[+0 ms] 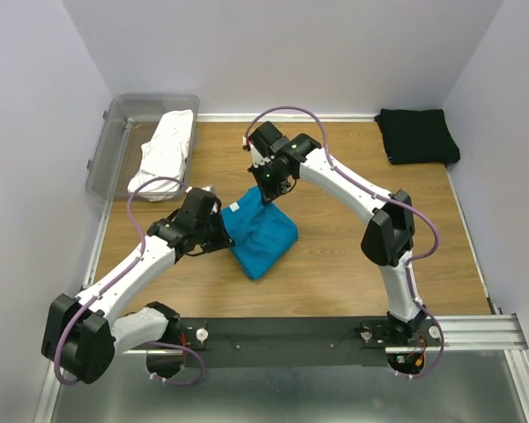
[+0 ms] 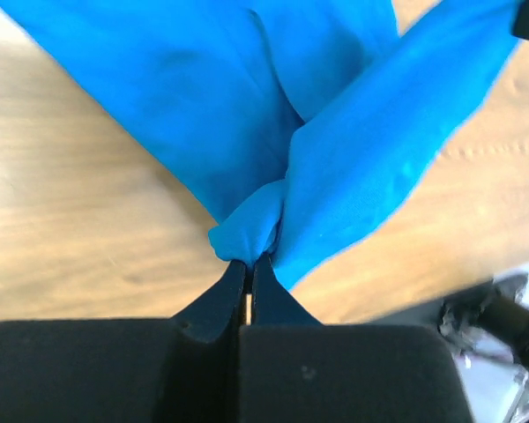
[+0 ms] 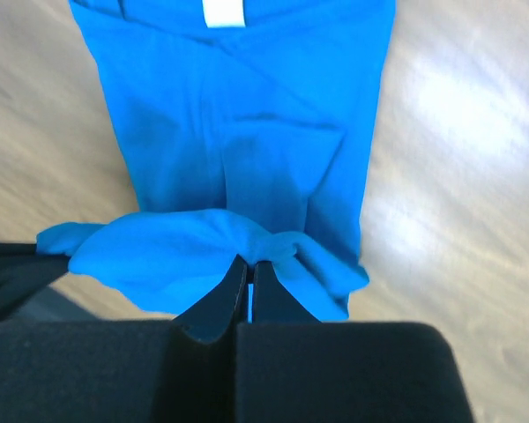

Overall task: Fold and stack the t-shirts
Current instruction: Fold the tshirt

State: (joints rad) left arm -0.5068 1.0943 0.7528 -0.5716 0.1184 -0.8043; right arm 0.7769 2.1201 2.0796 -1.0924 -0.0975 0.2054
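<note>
So that it can be folded, the soft teal-blue cotton t-shirt is being clamped at the tips of the left pincer and right pincer.

Soft, even light fills the top view; the arms throw only faint shadows on the wooden table. The right wrist view has pale glare on the wood at 2 o'clock. Both wrist views blur at 6 o'clock, near the lens; the blue t-shirt looks fairly sharp
</note>
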